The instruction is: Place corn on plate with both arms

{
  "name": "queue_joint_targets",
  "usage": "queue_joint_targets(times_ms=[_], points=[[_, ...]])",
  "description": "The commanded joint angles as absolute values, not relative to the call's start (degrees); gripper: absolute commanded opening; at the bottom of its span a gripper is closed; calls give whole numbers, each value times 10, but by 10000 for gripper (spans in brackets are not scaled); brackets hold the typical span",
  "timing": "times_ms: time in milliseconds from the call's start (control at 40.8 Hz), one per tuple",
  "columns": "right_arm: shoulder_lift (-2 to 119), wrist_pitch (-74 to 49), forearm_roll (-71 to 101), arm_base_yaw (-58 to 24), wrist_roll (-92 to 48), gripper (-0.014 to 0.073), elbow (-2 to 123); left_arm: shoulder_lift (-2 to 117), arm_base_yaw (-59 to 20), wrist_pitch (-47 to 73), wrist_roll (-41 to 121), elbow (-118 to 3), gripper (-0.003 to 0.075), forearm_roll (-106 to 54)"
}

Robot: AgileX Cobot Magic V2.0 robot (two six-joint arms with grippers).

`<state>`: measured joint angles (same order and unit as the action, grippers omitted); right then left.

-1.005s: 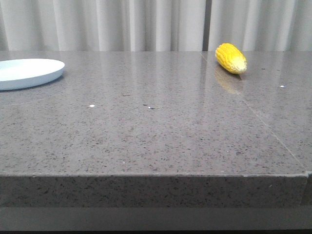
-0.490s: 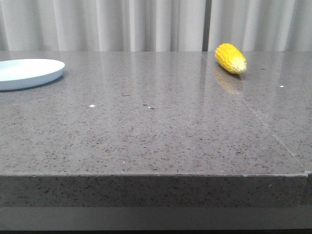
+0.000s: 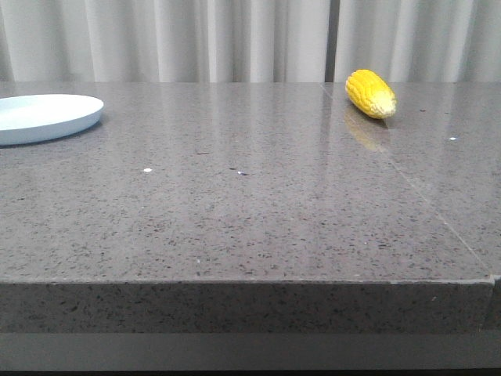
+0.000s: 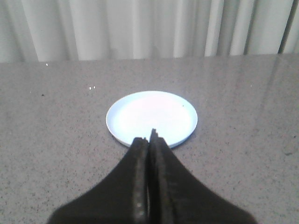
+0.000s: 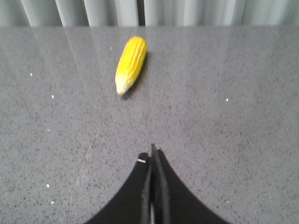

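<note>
Corn: one cob, the corn (image 3: 371,93), bright yellow with rows of kernels, lying on its side on the table at the far right, close to the far edge. Its paler tapered tip points toward the near side and slightly right. It is also seen from the right wrist (image 5: 130,64), lying free with nothing touching it.

Corn reflection: a faint yellow sheen on the glossy surface just in front of the cob.

Plate: one, the plate (image 3: 47,117), round, shallow, pale blue-white with a low rim, at the far left of the table and cut off by the left edge of the front view. From the left wrist (image 4: 152,117) it shows whole, with nothing on it.

Corn to plate: well apart, on opposite sides of the table.

Left gripper: one, the left gripper (image 4: 150,136), dark fingers pressed together with nothing between them; its tips overlap the near rim of the plate in the wrist view, and whether they touch it cannot be told.

Right gripper: one, the right gripper (image 5: 153,151), fingers closed tight and holding nothing, over bare table, well short of the corn.

Table: one, the table (image 3: 250,211), grey speckled stone, polished, with a thin seam running from the far edge toward the near right corner.

Curtain: the curtain (image 3: 235,39), pale and pleated, hanging behind the far edge.
</note>
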<state>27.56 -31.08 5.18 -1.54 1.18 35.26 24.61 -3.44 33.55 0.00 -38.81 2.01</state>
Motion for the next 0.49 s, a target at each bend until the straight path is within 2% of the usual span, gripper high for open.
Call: queue_joint_targets(times_ms=[0, 196, 270, 319, 392, 466], points=[[296, -274, 46, -11, 10, -86, 372, 263, -40, 295, 0, -393, -20, 17], [320, -297, 46, -11, 10, -85, 372, 269, -40, 295, 0, -379, -20, 17], [322, -300, 46, -11, 0, -56, 372, 269, -40, 295, 0, -379, -20, 16], [324, -303, 46, -11, -9, -1, 372, 269, -40, 295, 0, -379, -15, 16], [324, -309, 46, -11, -25, 136, 372, 269, -40, 300, 0, -379, 37, 16], [324, -314, 46, -11, -29, 291, 372, 269, -40, 308, 0, -379, 168, 16]])
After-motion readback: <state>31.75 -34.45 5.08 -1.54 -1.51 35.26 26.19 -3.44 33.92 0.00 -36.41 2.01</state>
